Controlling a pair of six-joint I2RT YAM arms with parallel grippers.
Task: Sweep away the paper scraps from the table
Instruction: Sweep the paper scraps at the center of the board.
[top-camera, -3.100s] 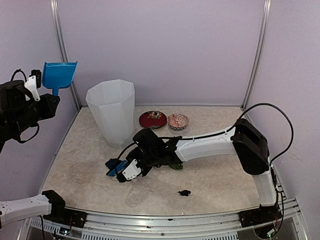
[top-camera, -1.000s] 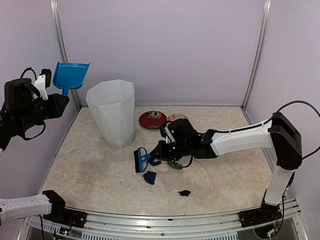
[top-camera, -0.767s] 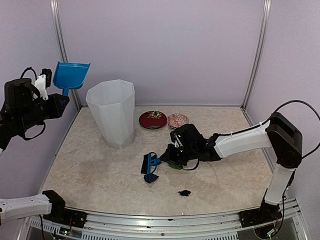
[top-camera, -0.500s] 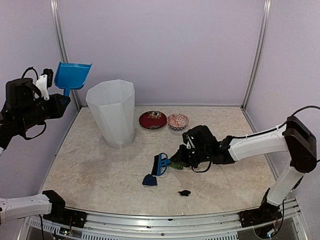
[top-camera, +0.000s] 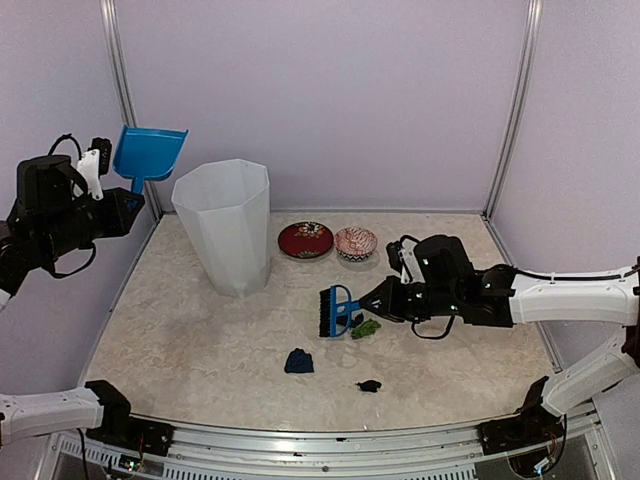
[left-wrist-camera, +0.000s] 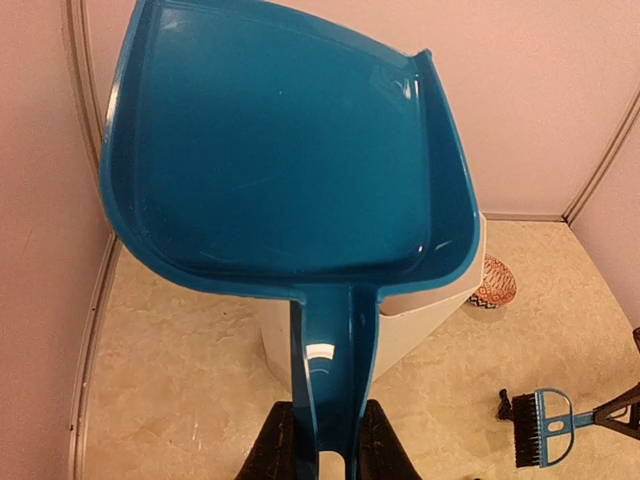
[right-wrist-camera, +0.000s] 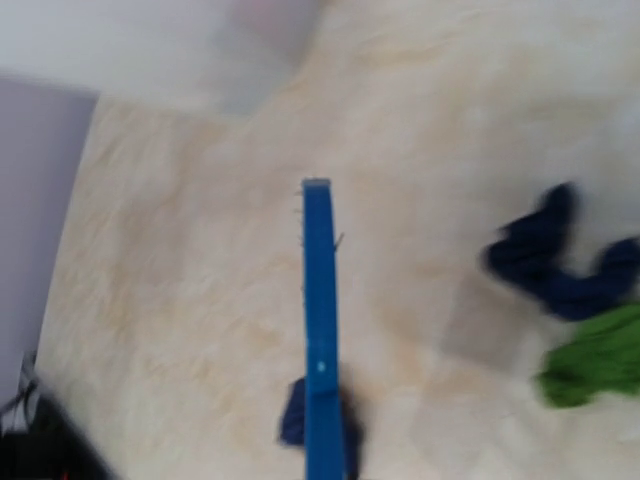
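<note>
Four paper scraps lie on the table (top-camera: 180, 330): two navy ones (top-camera: 298, 361), a black one (top-camera: 369, 385) and a green one (top-camera: 365, 327) right beside the blue brush (top-camera: 335, 312). My right gripper (top-camera: 383, 297) is shut on the brush handle, which points left. The blurred right wrist view shows the brush (right-wrist-camera: 320, 330) edge-on, a navy scrap (right-wrist-camera: 545, 262) and the green scrap (right-wrist-camera: 595, 365) to its right, and a dark blue bit (right-wrist-camera: 292, 418) behind it. At the far left my left gripper (top-camera: 125, 197) (left-wrist-camera: 333, 450) is shut on the blue dustpan (top-camera: 148, 152) (left-wrist-camera: 290, 150), held high.
A tall white bin (top-camera: 228, 235) stands at the back left. A red plate (top-camera: 305, 239) and a patterned bowl (top-camera: 356, 243) sit behind the brush. Metal posts (top-camera: 512, 110) frame the back corners. The left wrist view shows the bin (left-wrist-camera: 430, 320) behind the dustpan.
My right arm has drawn back to the right with the brush, leaving a navy scrap behind on the table. The dustpan has drifted slightly to the right.
</note>
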